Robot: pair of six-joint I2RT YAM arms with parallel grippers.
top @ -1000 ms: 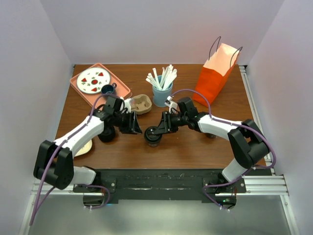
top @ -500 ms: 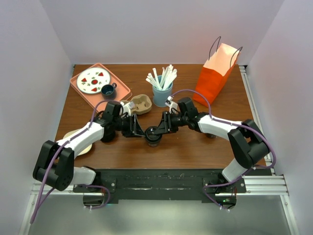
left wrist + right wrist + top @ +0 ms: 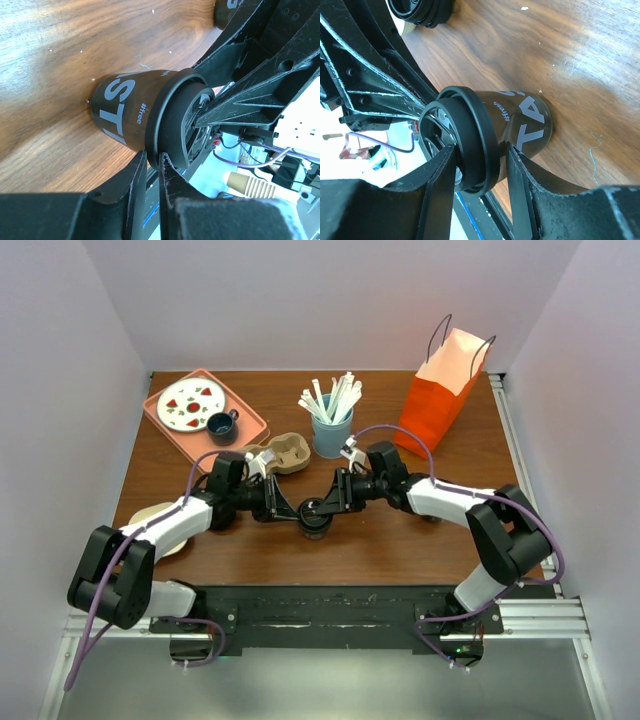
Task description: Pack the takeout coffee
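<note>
Top external view.
- Coffee cup (image 3: 314, 523): black, upright, mid-table (image 3: 380, 540), under lid (image 3: 313, 508).
- Left gripper (image 3: 291, 510): at the cup's left side, touching.
- Right gripper (image 3: 328, 504): at the cup's right side, touching.
- Orange paper bag (image 3: 438, 400): far right, upright, mouth open.
- Cardboard cup carrier (image 3: 287, 452): behind the cup, beside blue tumbler (image 3: 331, 433) of white sticks.
- Pink tray (image 3: 250, 425): far left, bearing a plate (image 3: 191, 404) and a small dark mug.

Left wrist view.
- Coffee cup (image 3: 122, 112): white lettering, base on the wood.
- Lid (image 3: 172, 117): black, seated on the cup.
- Left gripper (image 3: 153, 161): jaws narrow, pinched on the lid's rim.

Right wrist view.
- Coffee cup (image 3: 530, 125) and lid (image 3: 475, 130): between the fingers.
- Right gripper (image 3: 481, 150): jaws half apart, clamped across the cup's top at the lid.
- Stack of black lids (image 3: 422, 12): farther off, on the table.
</note>
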